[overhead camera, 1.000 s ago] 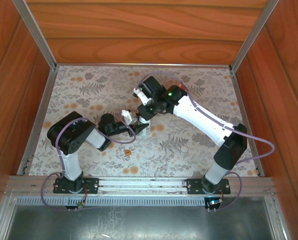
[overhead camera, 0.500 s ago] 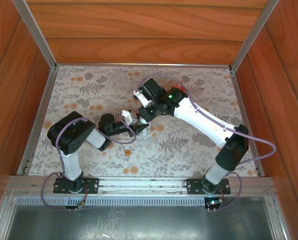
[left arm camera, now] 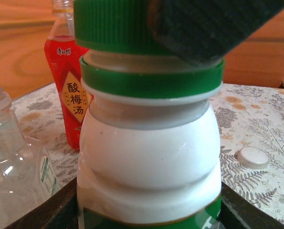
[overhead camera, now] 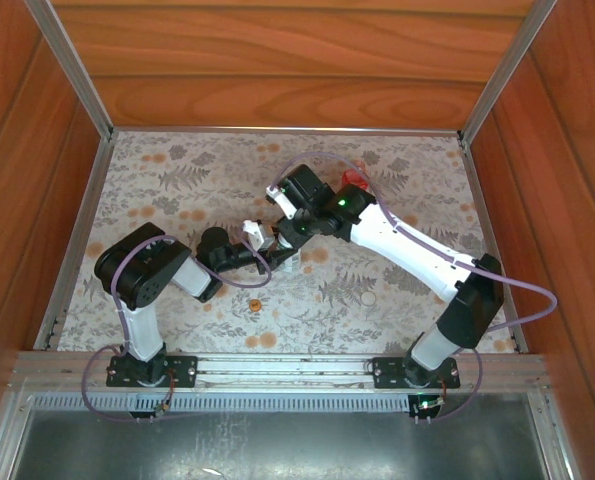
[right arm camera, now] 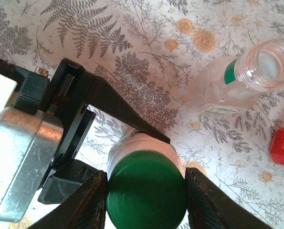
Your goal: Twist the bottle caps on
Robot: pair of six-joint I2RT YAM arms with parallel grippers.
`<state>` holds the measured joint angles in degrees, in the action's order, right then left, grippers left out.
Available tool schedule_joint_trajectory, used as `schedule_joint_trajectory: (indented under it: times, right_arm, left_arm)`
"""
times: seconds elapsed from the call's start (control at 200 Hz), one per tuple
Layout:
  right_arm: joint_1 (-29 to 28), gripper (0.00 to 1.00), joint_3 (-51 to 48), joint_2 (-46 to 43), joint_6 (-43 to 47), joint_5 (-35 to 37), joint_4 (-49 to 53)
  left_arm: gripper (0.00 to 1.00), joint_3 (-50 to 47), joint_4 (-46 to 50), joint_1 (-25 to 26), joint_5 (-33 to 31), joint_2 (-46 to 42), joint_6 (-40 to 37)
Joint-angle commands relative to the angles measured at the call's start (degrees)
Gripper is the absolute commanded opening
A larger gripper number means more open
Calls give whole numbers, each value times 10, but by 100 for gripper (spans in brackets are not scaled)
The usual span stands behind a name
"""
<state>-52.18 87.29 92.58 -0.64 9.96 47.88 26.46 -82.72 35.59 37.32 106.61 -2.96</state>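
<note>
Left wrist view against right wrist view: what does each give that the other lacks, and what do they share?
Left wrist: the white cap lying on the mat, and the printed label on the red bottle. Right wrist: the silver body of the left hand, clamped around the white bottle, and the open mouth of the clear bottle. Shared: the green cap on the white bottle, pinched by the right hand, plus the clear and red bottles.

Green cap (right arm camera: 146, 188) in right pincer (right arm camera: 145, 200)

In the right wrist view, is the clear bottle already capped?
No: the clear bottle has an open mouth, with no cap on it.
</note>
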Motion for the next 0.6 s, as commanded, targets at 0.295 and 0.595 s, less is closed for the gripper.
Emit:
schedule_joint_trajectory:
  times: [0.295, 0.595]
  right_arm:
    - [-7, 47, 8, 31, -11, 12, 51]
    - [-7, 73, 6, -42, -13, -26, -11]
  left_arm:
    - [55, 4, 17, 1, 3, 11, 6]
    - [55, 4, 17, 0, 3, 12, 6]
